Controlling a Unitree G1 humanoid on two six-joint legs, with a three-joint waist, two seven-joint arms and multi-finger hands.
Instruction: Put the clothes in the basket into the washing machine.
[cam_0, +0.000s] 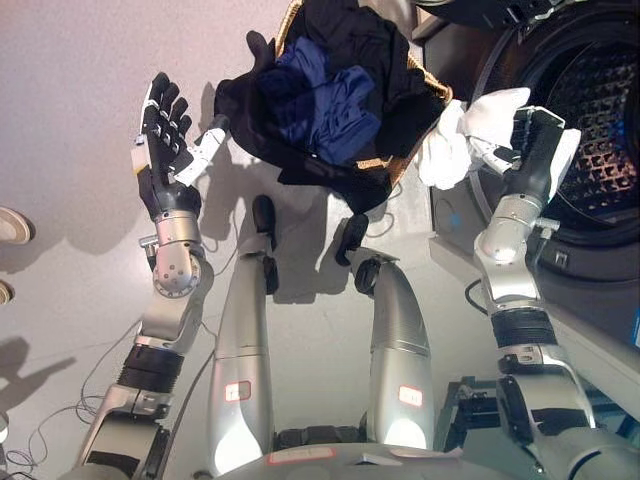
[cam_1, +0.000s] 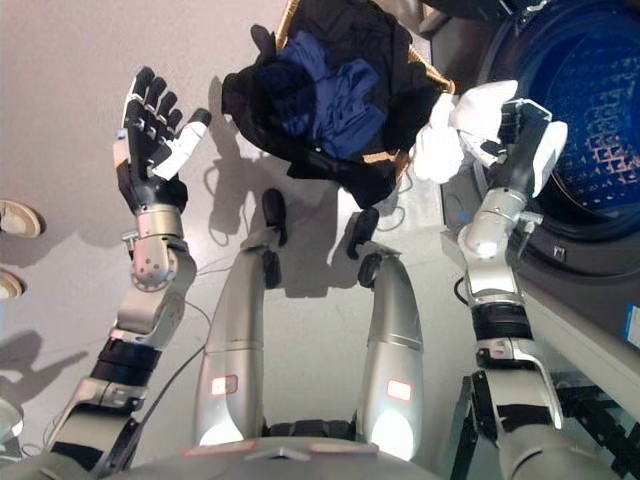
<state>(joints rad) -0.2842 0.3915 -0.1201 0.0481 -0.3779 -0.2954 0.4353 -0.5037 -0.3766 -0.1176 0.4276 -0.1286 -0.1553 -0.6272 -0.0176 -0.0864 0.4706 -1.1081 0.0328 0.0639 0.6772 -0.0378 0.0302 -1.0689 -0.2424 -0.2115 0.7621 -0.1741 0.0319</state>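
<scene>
A wicker basket (cam_0: 432, 88) stands on the floor ahead, heaped with black clothes (cam_0: 360, 40) and a blue garment (cam_0: 325, 100) that spill over its rim. The washing machine (cam_0: 590, 120) is at the right with its drum open. My right hand (cam_0: 530, 140) is shut on a white cloth (cam_0: 465, 135) and holds it up between the basket and the drum opening. My left hand (cam_0: 165, 135) is raised left of the basket, open and empty, palm up.
A person's shoes (cam_1: 18, 218) show at the left edge on the grey floor. The machine's front panel (cam_0: 470, 230) stands close by my right arm. Open floor lies left of the basket.
</scene>
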